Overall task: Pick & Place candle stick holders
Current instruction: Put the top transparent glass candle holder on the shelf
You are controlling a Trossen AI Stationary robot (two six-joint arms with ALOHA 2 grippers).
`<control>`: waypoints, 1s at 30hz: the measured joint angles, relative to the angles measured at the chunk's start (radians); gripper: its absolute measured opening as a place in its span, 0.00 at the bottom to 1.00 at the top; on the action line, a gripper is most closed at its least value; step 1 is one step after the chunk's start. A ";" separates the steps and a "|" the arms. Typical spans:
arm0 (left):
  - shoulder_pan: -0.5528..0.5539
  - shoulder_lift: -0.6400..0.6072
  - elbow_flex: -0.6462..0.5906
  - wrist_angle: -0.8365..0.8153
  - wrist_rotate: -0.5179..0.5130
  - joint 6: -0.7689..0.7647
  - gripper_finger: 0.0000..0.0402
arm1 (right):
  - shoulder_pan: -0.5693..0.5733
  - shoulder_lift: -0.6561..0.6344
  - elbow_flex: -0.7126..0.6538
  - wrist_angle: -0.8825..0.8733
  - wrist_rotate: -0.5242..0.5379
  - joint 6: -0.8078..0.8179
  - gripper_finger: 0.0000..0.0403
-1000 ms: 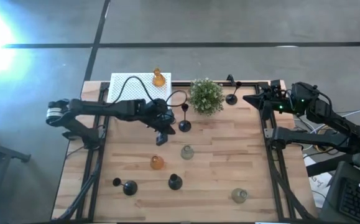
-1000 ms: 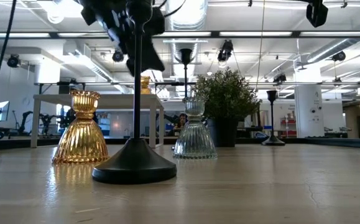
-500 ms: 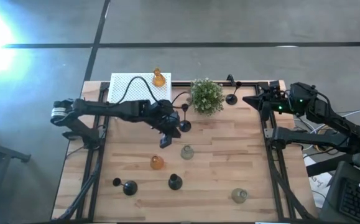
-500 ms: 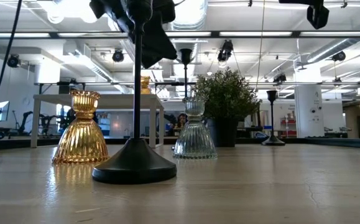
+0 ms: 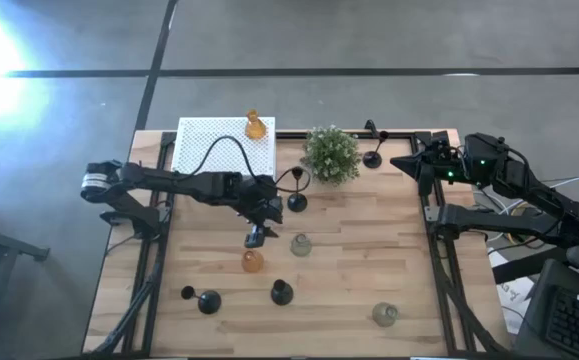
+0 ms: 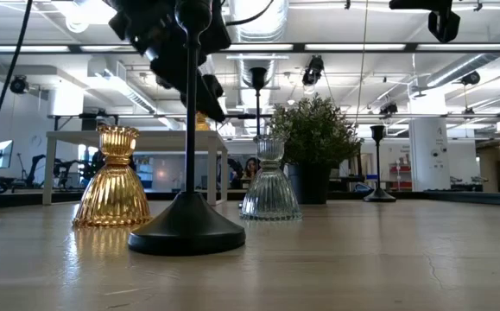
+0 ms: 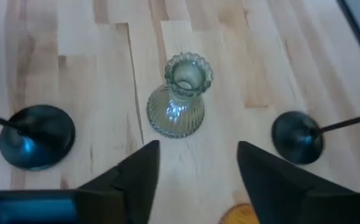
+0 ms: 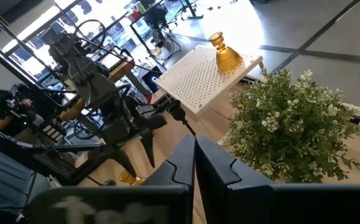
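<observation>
I hold the left tool (image 5: 256, 237), fingers apart, above the clear glass holder (image 7: 180, 95) to line up a grab; right tool (image 5: 416, 163) waits closed.

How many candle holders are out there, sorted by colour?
Black candle holders: 4
Amber glass candle holders: 2, one on the white perforated box
Clear glass candle holders: 2
Total: 8

an open lab hall: ceiling ducts (image 6: 258, 26), strip lights, distant workbenches (image 6: 129, 138).
</observation>
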 joint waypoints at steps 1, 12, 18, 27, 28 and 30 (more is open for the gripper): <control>-0.001 0.000 -0.017 0.036 0.000 0.022 0.59 | 0.000 0.000 0.000 0.000 0.000 0.000 0.02; -0.003 0.000 -0.221 0.361 0.041 0.195 0.71 | 0.000 0.001 0.000 0.000 0.000 0.000 0.02; -0.003 0.061 -0.278 0.547 0.056 0.235 0.70 | 0.000 0.002 0.000 0.003 0.031 -0.016 0.02; 0.004 0.178 -0.261 0.704 0.155 0.252 0.70 | 0.000 0.002 0.000 0.004 0.042 -0.015 0.02; 0.006 0.187 -0.261 0.722 0.162 0.252 0.70 | 0.000 0.002 0.000 0.004 0.042 -0.014 0.02; 0.006 0.199 -0.260 0.754 0.167 0.246 0.70 | 0.000 0.002 0.000 0.004 0.045 -0.014 0.02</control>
